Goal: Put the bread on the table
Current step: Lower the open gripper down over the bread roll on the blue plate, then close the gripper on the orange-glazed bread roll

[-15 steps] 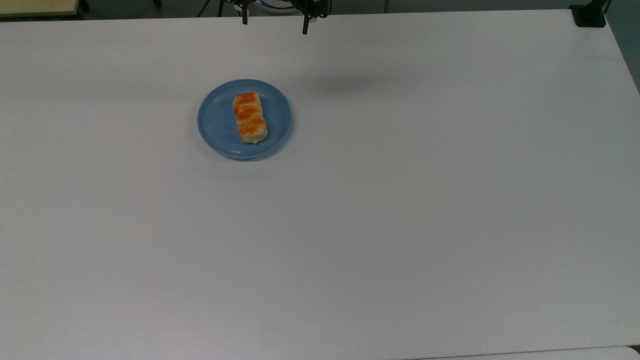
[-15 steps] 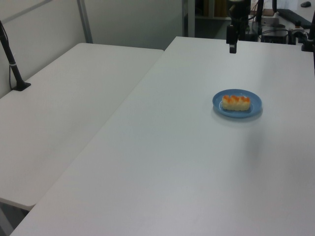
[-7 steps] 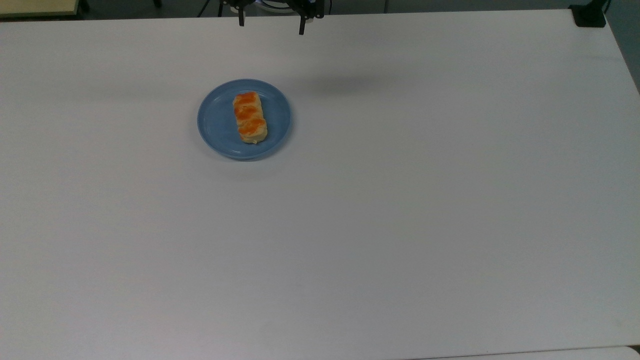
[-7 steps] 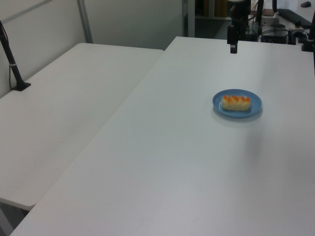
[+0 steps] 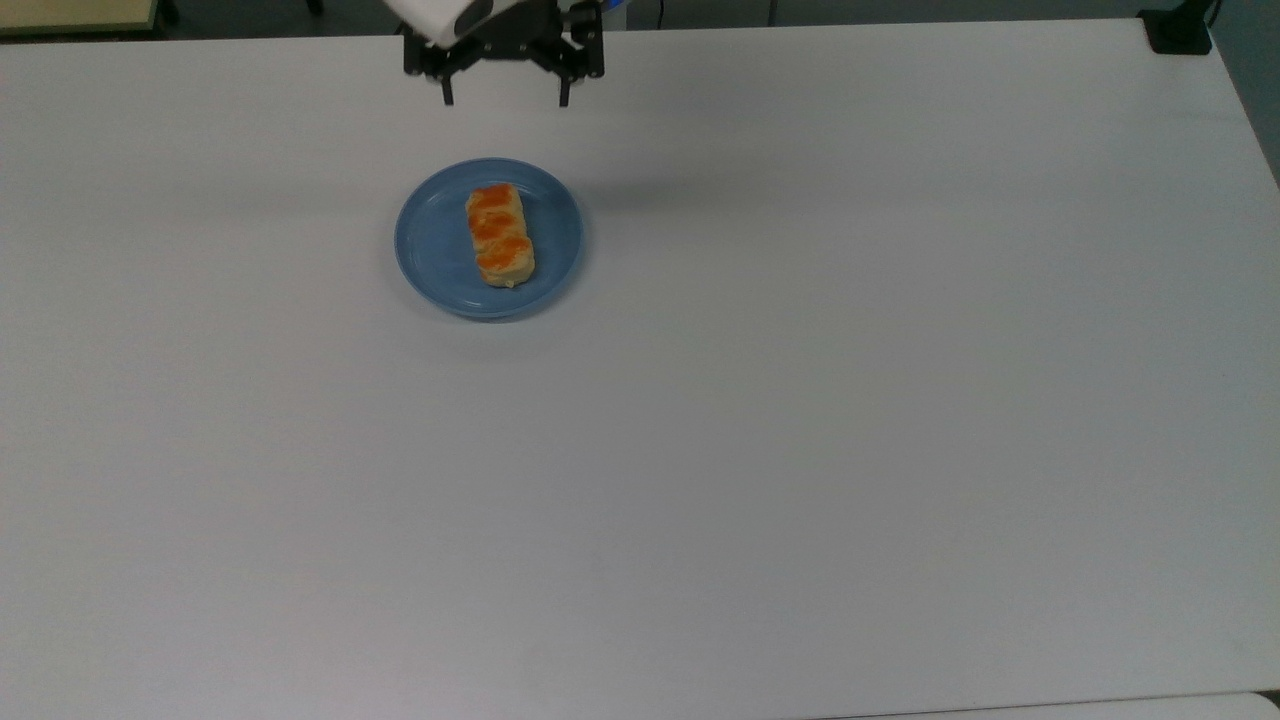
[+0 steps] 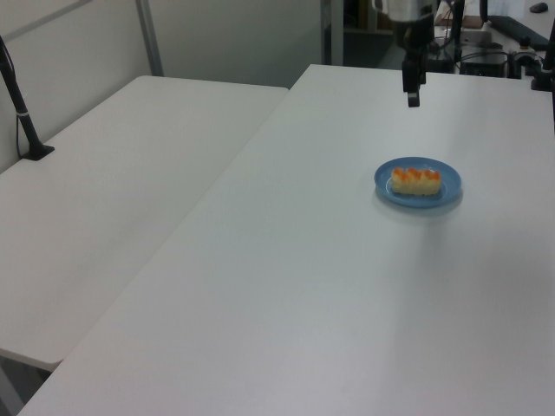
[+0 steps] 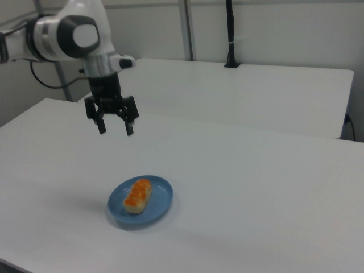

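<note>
Bread [image 5: 498, 234] on blue plate [image 5: 432, 240], not yet on desk [image 5: 800, 400]; hand [image 5: 504, 98] empty, fingers spread, above and apart from plate; whole pick-and-place left.

Light: even, soft, overhead; moderately bright.
Shadows: faint smudge on the surface [image 5: 700, 400] to the top view's right of the blue plate [image 5: 430, 250]; thin rim shadow under it.
Glare: none.
Focus: slightly soft, grainy throughout.
</note>
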Available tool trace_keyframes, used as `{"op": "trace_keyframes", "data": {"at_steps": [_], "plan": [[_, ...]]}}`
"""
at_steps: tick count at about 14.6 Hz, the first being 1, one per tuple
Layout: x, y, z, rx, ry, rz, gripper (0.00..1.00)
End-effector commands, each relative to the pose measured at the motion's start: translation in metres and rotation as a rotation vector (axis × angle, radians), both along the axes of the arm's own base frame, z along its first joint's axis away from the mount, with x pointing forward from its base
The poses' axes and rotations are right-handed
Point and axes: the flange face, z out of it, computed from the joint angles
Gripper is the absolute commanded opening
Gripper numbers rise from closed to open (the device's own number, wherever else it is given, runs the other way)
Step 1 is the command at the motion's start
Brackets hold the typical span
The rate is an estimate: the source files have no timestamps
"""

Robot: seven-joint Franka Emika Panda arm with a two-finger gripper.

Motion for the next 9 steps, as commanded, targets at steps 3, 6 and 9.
{"op": "trace_keyframes", "data": {"at_steps": [3,6,9], "plan": [[0.027,-0.042,-0.102,-0.025,0.129,0.082,1.00],[0.033,-0.045,-0.156,-0.060,0.198,0.107,1.00],[0.029,-0.036,-0.178,-0.059,0.215,0.132,1.00]]}}
